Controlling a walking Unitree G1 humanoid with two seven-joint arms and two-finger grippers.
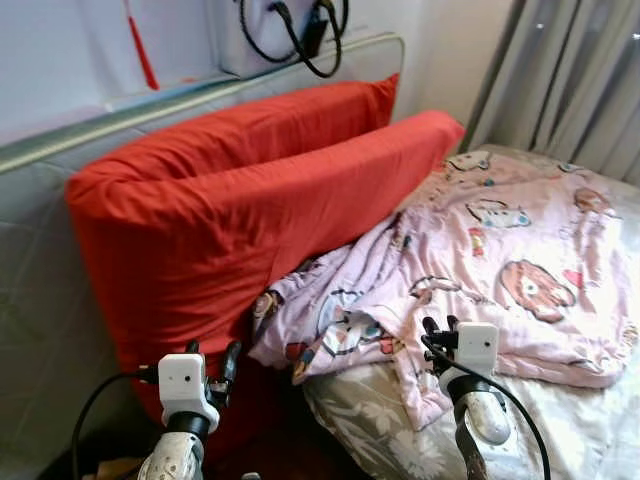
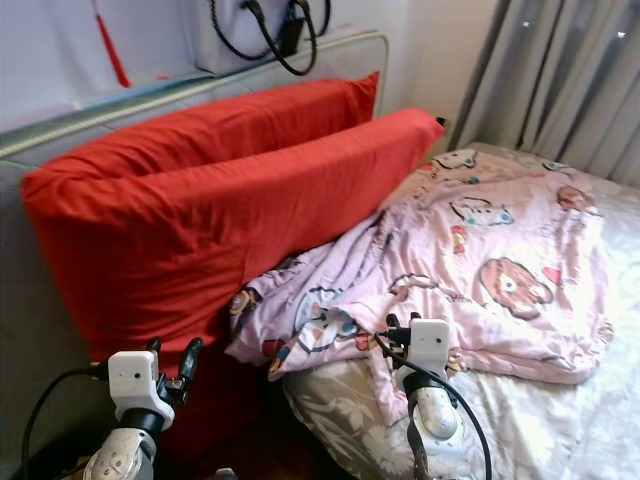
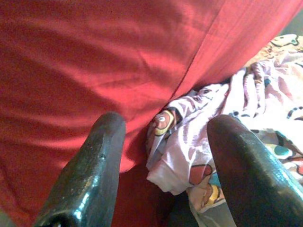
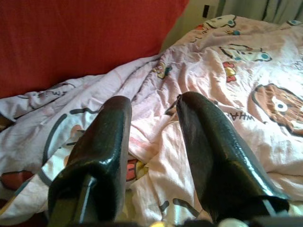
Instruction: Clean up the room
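Observation:
A big red cushion (image 1: 240,210) leans against the headboard along the bed's left side. A rumpled pink cartoon-print blanket (image 1: 480,260) lies over the bed, its near corner (image 3: 189,156) bunched against the cushion's foot. My left gripper (image 1: 225,375) hovers low in front of the red cushion, open, with nothing between its fingers (image 3: 90,179). My right gripper (image 1: 440,330) hangs just above the blanket's near edge, open and empty, fingers (image 4: 213,161) pointing across the pink fabric (image 4: 199,80).
A grey floral sheet (image 1: 380,420) shows under the blanket at the bed's near corner. Grey curtains (image 1: 570,70) hang at the back right. Black cables (image 1: 300,35) dangle on the wall above the metal headboard rail (image 1: 200,90).

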